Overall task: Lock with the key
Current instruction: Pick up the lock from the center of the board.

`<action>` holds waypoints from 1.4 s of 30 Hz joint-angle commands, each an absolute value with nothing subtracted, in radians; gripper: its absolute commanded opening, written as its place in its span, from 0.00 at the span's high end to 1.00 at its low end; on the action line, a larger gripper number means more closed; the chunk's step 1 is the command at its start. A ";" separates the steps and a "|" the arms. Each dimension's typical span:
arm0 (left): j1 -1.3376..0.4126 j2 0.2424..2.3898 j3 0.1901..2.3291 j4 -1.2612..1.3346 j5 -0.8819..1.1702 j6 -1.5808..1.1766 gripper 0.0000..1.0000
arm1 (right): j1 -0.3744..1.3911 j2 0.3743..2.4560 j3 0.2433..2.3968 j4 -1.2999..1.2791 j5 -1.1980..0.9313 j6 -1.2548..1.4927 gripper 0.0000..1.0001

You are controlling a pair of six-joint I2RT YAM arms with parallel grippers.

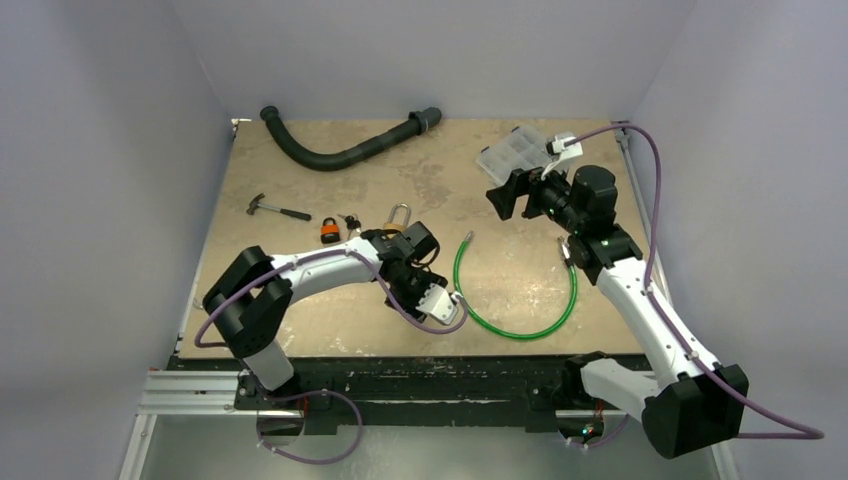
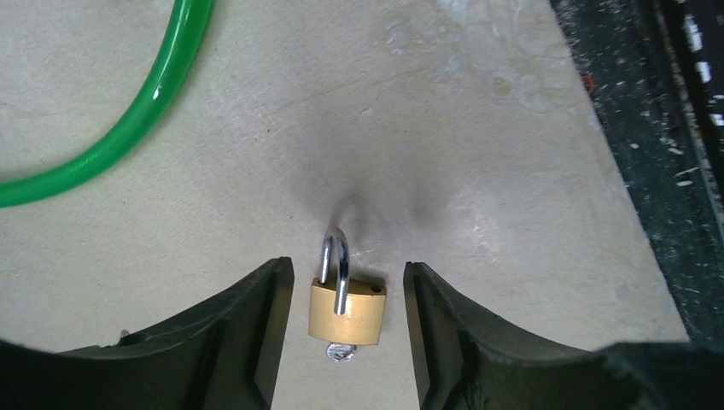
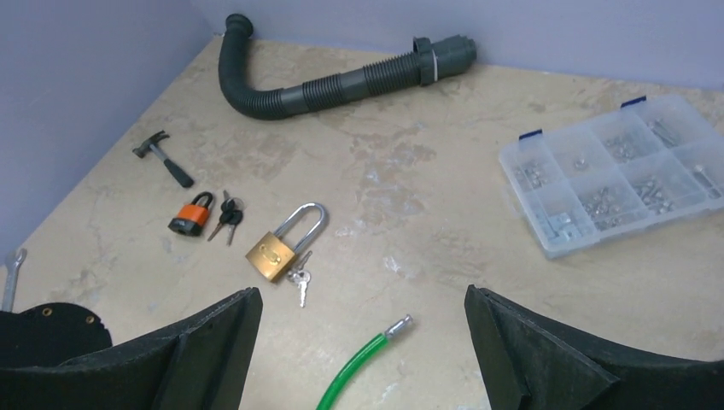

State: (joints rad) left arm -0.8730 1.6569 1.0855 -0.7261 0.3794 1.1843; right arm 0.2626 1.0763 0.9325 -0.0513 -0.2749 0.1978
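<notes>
Grasping of the padlock (image 2: 347,309) is judged the step in hand. It lies just off the table's (image 1: 330,330) middle toward 6 o'clock, bracketed but untouched by the left gripper's (image 2: 347,269) parted fingers. In the left wrist view its long axis runs 12-to-6, shackle toward 12, key (image 2: 340,352) at 6. Closing squarely on the body is called for next. The right gripper (image 3: 359,295) is spread open at 2 o'clock.

a brass-gold metal padlock (image 3: 273,256) with a silver shackle; a small orange-and-black padlock (image 3: 189,215). the mottled beige worktop (image 3: 444,222) shows pale scuffs. bright green plastic cable (image 2: 162,85), dark grey ribbed hose (image 3: 333,85), clear plastic box with blue clips (image 3: 615,171), black right fingers (image 3: 213,350).
</notes>
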 commanded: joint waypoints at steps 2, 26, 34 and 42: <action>-0.879 1.709 1.091 -0.659 0.310 1.165 0.50 | 0.249 1.028 0.892 -0.061 -0.344 0.200 0.01; -0.656 1.635 1.437 -0.800 0.857 0.840 1.00 | 0.224 1.022 0.857 -0.015 -0.625 0.185 0.01; -0.621 1.589 1.612 -0.826 1.089 0.811 1.00 | 0.226 1.002 0.844 0.022 -0.874 0.016 0.01; -0.618 1.503 1.514 -0.311 0.990 0.313 1.00 | 0.290 1.029 0.907 -0.095 -0.897 -0.132 0.02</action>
State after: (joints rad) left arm -0.6258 1.5764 1.5703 -0.6956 1.0096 0.6811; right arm 0.2546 1.0309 0.8570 -0.0753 -0.8574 -0.0544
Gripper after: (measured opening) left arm 0.061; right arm 0.986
